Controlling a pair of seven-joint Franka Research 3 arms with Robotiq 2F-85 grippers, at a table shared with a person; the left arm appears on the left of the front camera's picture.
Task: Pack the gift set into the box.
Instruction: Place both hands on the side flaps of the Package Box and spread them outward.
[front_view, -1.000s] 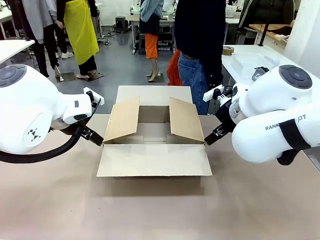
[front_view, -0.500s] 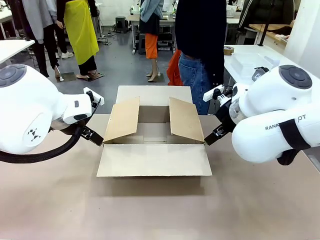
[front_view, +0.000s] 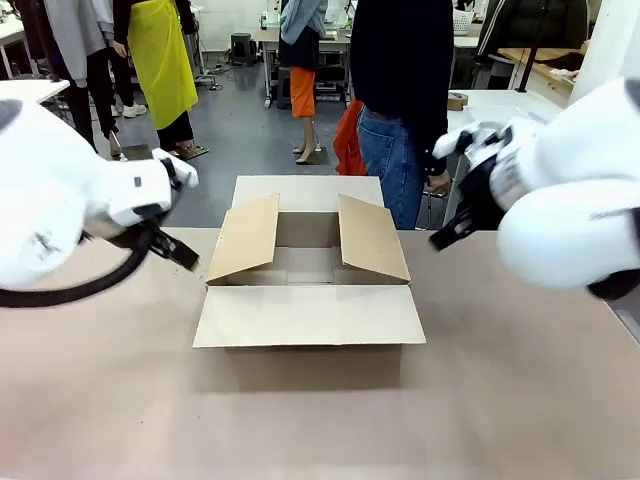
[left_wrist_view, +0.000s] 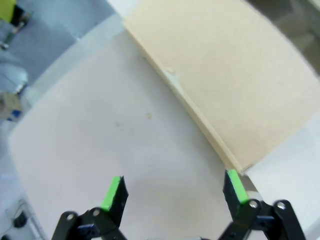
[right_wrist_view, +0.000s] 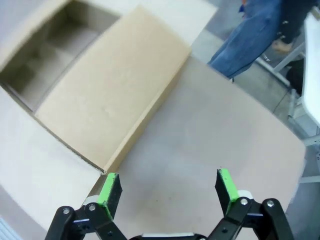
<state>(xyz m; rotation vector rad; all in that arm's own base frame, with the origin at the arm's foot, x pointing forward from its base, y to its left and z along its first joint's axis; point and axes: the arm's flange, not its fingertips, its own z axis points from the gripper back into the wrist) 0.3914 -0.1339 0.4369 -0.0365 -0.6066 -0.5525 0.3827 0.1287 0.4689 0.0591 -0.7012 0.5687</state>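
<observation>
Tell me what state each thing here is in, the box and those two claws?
box: upright, open, nothing visible inside.
side flaps: half-raised, tilted inward over the opening.
near flap: folded out flat.
far flap: folded out.
left gripper: open, holding nothing.
right gripper: open, holding nothing.

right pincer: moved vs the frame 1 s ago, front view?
Yes. The right pincer has backed away from the box, lifting up and toward picture right, off the near corner of its right flap.
</observation>
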